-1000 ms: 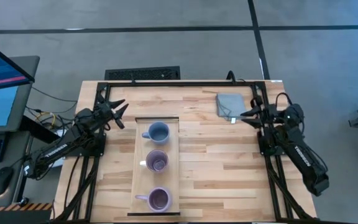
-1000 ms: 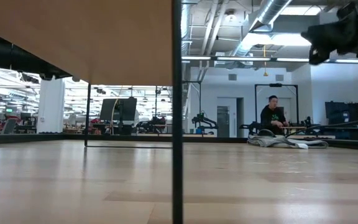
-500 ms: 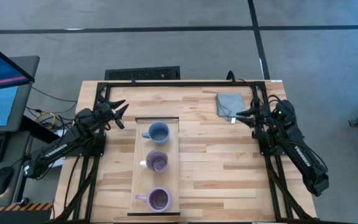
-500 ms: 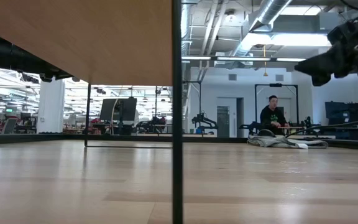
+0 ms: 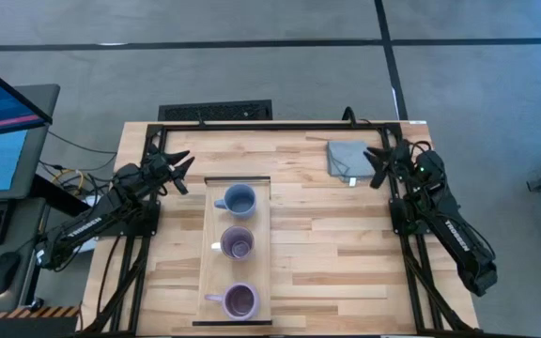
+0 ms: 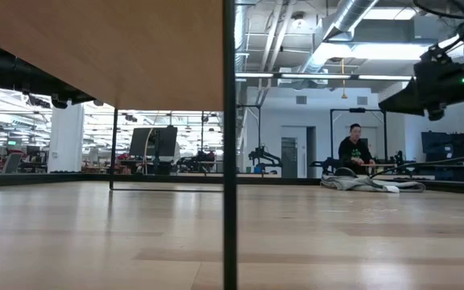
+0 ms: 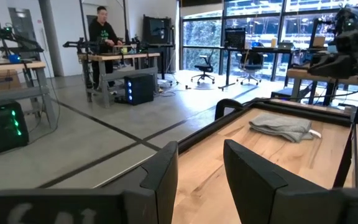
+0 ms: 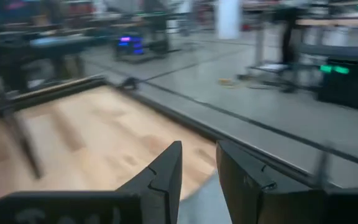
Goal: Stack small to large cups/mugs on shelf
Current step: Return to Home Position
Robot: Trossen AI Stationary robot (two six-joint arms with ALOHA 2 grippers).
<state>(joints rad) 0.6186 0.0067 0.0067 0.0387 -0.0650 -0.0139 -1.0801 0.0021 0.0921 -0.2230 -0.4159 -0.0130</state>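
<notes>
Fingers (image 8: 166, 171) on the right gripper (image 5: 375, 166) are narrowly parted and empty. It has swung toward the table's (image 5: 327, 253) far right corner. With three mugs (image 5: 239, 199) on the shelf (image 5: 210, 225), none looks stacked. The left gripper (image 5: 180, 173), also empty and parted, waits at the left edge.

Pale plain wood for the shelf (image 5: 210, 272) left of centre, dark at its end edges, and on it a blue-grey mug (image 5: 239, 199) at the top, a lavender mug (image 5: 238, 243) mid-row, a deeper purple mug (image 5: 240, 300) lowest. The counter (image 5: 336, 253) shows light butcher-block stripes; upper right, the folded cloth (image 5: 345, 158) is grey.
</notes>
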